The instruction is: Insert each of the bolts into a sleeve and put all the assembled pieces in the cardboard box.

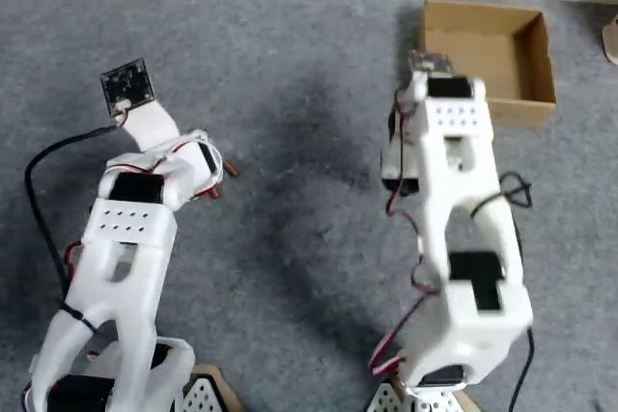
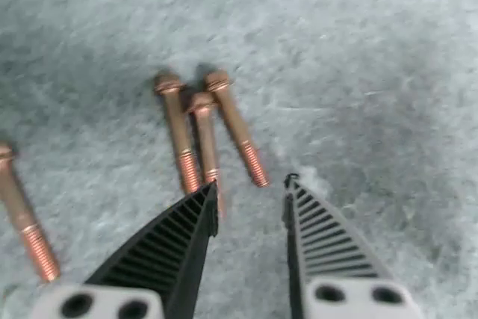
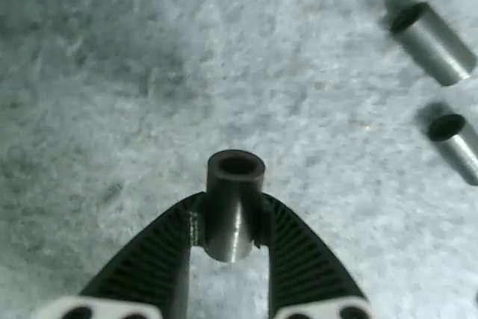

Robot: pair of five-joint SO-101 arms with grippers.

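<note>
Grey table: carries both arms and all parts.

Left arm: stands at the near left of the high view and is bent towards the table's middle.

Right arm: stretches away from its base. Its wrist is just beside the box's near left corner.

Box: brown cardboard, open at the top, at the far right of the table. Nothing can be made out inside it.

Left gripper: the jaws stand apart with nothing between them, pointing down at the table beside the bolts.

Right gripper: the jaws are clamped on the held sleeve, a dark tube gripped by its sides with its open bore facing the wrist camera and the table behind it.

Two loose sleeves: these lie on their sides on the table, near each other and well apart from the held one, with their open ends visible.

Three bolts: copper-coloured, lying close together and roughly parallel, their heads away from the left gripper. In the left wrist view the tip of one finger overlaps the threaded end of the middle bolt; whether they touch cannot be told.

Fourth bolt: lies alone on the table, apart from the three.
</note>
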